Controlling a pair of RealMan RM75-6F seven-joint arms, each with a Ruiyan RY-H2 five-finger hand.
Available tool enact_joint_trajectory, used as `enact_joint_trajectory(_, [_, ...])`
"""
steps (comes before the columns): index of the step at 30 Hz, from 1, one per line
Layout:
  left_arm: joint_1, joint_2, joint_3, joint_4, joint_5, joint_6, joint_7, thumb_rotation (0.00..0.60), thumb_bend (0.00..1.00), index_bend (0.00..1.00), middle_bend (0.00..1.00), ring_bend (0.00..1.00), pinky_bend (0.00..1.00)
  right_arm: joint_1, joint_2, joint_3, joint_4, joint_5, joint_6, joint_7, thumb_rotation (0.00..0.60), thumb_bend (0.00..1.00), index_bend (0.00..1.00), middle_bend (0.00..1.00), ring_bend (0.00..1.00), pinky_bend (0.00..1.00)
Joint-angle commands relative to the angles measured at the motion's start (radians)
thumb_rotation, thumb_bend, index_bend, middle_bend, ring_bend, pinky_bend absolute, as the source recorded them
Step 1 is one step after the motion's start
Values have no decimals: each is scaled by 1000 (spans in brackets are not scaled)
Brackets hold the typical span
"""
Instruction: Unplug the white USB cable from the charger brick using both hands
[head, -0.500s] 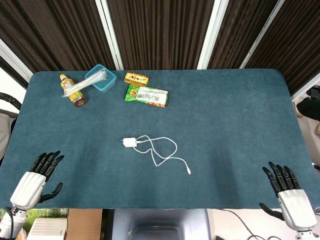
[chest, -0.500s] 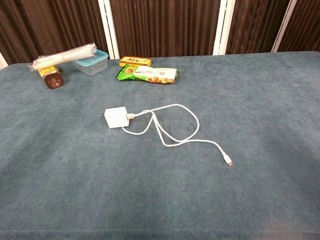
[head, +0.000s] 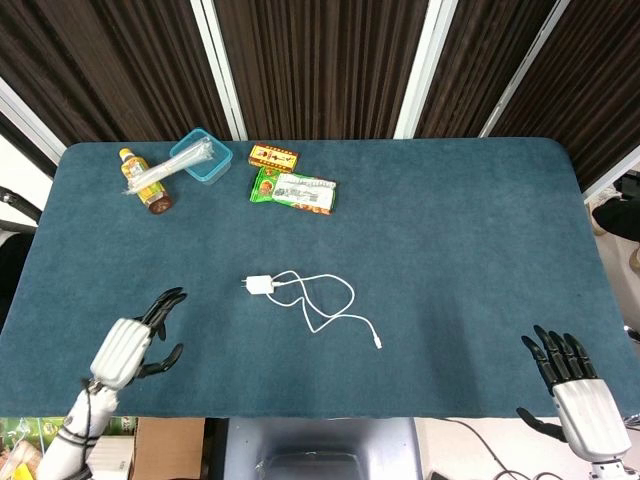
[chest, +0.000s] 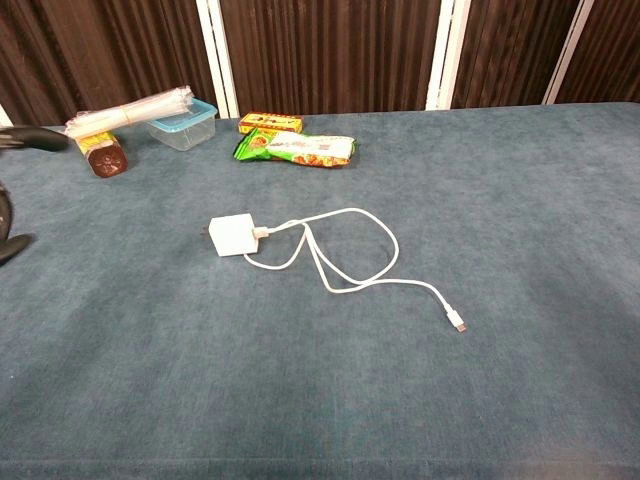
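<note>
L hand (head: 128, 345) hovers over counter (head: 450, 250) near front-left corner, fingers apart, empty, angled twd centre. R hand (head: 572, 385) sits at front-right corner, partly off the edge, fingers spread, holding nothing. Charger brick (head: 258, 285) lies mid-counter w/ white USB cable (head: 330, 300) plugged in, looping twd front-right. Bare cloth betw both hands & brick; snacks, bottle (head: 148, 182) & tub at back-left edge.
</note>
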Motion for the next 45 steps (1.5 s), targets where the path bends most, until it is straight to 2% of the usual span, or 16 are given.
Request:
enact_joint_trajectory(1, [-117, -127, -100, 27, -172, -177, 152, 600, 402, 216, 188, 986, 1000, 3, 2, -2, -2, 1, -8, 3, 600, 219, 0, 0, 0, 0])
enact_joint_trajectory(3, [-158, -180, -133, 49, -247, -229, 240, 600, 396, 215, 181, 993, 1000, 6, 5, -3, -4, 2, -16, 9, 600, 219, 0, 0, 0, 0])
enact_joint_trajectory(7, [-216, -278, -171, 113, -327, -259, 371, 600, 388, 240, 195, 1000, 1000, 12, 9, -3, -5, 10, -31, 13, 600, 219, 0, 0, 0, 0])
enact_joint_trajectory(15, [-297, -431, -195, 317, -395, -252, 566, 600, 408, 245, 214, 1000, 1000, 21, 21, -5, -12, 17, -51, 27, 600, 219, 0, 0, 0, 0])
enact_joint_trajectory(22, [-338, -513, -207, 447, -416, -259, 560, 600, 404, 247, 220, 1000, 1000, 22, 23, -4, -16, 25, -55, 27, 600, 219, 0, 0, 0, 0])
enact_joint_trajectory(31, [-371, -568, -203, 516, -421, -262, 570, 600, 405, 249, 255, 1000, 1000, 22, 24, 0, -18, 33, -57, 27, 600, 220, 0, 0, 0, 0])
enact_joint_trajectory(36, [-381, -591, -205, 552, -426, -263, 556, 600, 402, 331, 303, 1000, 1000, 22, 28, 0, -20, 35, -57, 32, 600, 220, 0, 0, 0, 0])
enact_joint_trajectory(45, [-397, -618, -219, 595, -447, -274, 538, 600, 382, 398, 375, 1000, 1000, 21, 33, 1, -20, 37, -52, 42, 600, 219, 0, 0, 0, 0])
